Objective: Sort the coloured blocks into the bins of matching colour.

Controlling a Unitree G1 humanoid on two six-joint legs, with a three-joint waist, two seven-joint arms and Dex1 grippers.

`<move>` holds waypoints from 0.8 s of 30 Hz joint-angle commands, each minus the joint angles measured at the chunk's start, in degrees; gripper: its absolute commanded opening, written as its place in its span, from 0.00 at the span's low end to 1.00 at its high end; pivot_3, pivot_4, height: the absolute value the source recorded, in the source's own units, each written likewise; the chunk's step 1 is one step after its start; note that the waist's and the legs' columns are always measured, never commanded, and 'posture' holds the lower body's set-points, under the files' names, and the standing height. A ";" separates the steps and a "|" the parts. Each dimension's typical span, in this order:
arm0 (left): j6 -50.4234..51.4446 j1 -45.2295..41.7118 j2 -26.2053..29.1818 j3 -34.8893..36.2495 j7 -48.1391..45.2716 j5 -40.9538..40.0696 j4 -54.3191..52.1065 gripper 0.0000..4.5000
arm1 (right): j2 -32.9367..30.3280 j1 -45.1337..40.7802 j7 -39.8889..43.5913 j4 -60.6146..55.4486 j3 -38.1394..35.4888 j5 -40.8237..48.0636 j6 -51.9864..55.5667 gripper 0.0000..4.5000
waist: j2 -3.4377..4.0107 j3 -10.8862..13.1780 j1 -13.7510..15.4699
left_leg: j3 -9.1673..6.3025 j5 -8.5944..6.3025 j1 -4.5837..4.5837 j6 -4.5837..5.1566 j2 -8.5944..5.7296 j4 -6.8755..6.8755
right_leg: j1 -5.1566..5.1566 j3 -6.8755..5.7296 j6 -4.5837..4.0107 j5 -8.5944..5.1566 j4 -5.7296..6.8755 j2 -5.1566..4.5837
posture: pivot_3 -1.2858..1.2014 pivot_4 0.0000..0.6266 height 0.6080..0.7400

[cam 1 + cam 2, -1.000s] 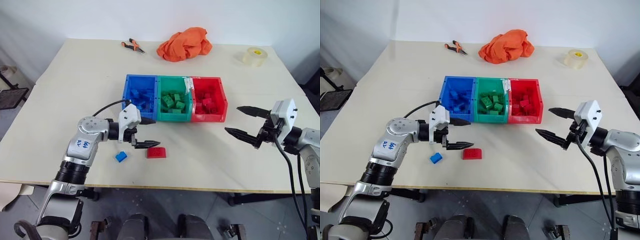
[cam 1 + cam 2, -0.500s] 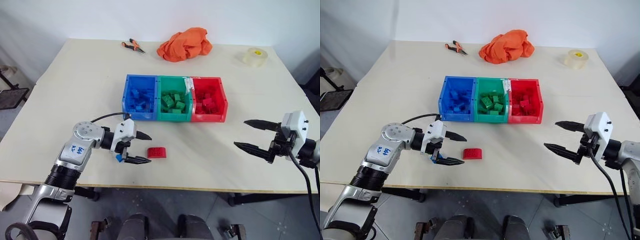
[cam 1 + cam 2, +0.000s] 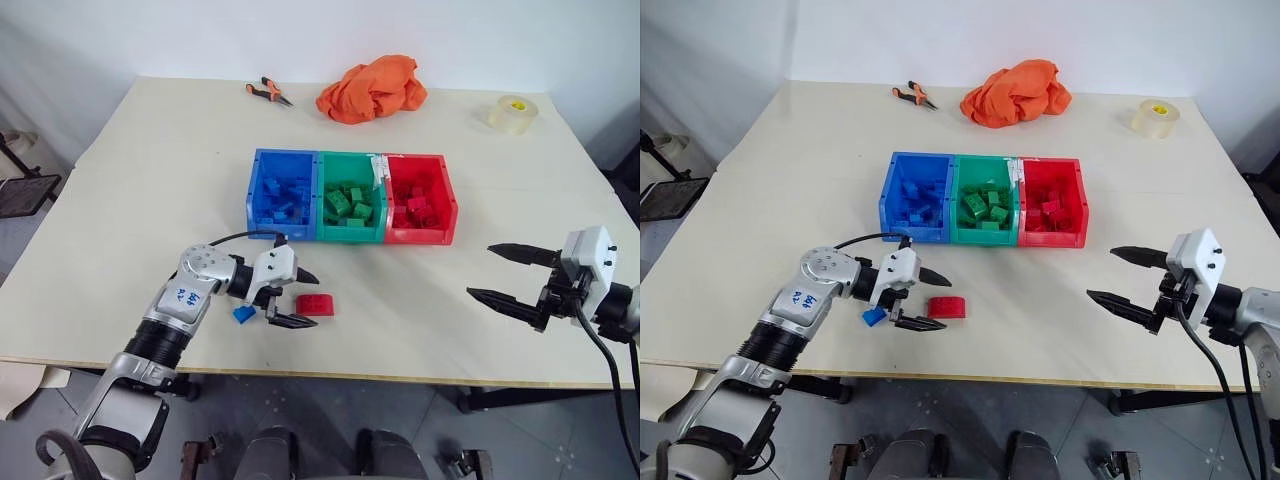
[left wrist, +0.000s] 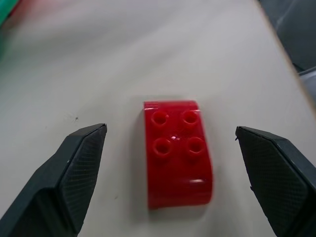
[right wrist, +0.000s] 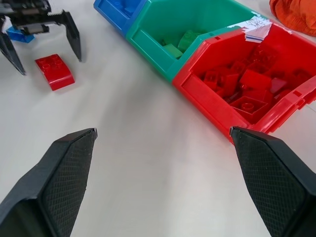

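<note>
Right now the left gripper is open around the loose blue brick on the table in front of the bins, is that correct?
Not quite: the left gripper is open around the loose red brick, not the blue one. The left wrist view shows the red brick lying on the table between the two spread fingers. The blue brick lies beside the gripper, outside its fingers, in front of the bins.

Head stereo pair looks forward-down over whole table point(image 3: 150, 180). Left wrist view sits close above red block point(image 4: 177, 153); right wrist view faces bins point(image 5: 207, 74), sharing that block.
</note>
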 commanded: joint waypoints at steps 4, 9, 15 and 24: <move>-3.47 -0.62 -0.48 -1.03 -0.41 1.30 0.96 0.90 | -1.00 1.43 -0.46 -3.20 -4.10 1.69 0.53 1.00 | 0.00 0.00 -0.05 | 0.00 0.00 0.01 0.00 0.02 0.00 | 0.00 0.01 0.00 0.00 0.00 0.00 | 0.52 0.24 1.00; -4.19 -0.32 -0.43 -0.69 -0.34 1.51 1.19 0.57 | -0.84 2.86 -0.74 -4.28 -4.98 2.01 0.69 1.00 | 0.00 0.00 -0.03 | 0.00 0.00 0.01 0.00 0.01 0.01 | 0.01 0.01 0.00 0.00 0.00 -0.01 | 0.52 0.24 1.00; -3.78 -0.25 -0.19 -0.61 -2.02 0.48 0.72 0.33 | -0.40 3.08 -1.05 -4.50 -5.11 1.87 0.64 1.00 | 0.00 0.00 -0.05 | -0.01 0.00 0.01 0.00 0.01 0.00 | 0.01 0.00 0.00 0.00 0.00 -0.01 | 0.52 0.24 1.00; -2.64 -6.85 -5.85 1.08 3.21 0.45 3.65 0.33 | 1.30 3.23 -2.84 -5.00 -4.40 1.64 -0.25 1.00 | -0.01 0.00 0.40 | -0.05 0.00 -0.02 0.00 -0.01 0.04 | 0.02 -0.02 0.00 0.00 0.00 -0.01 | 0.52 0.24 1.00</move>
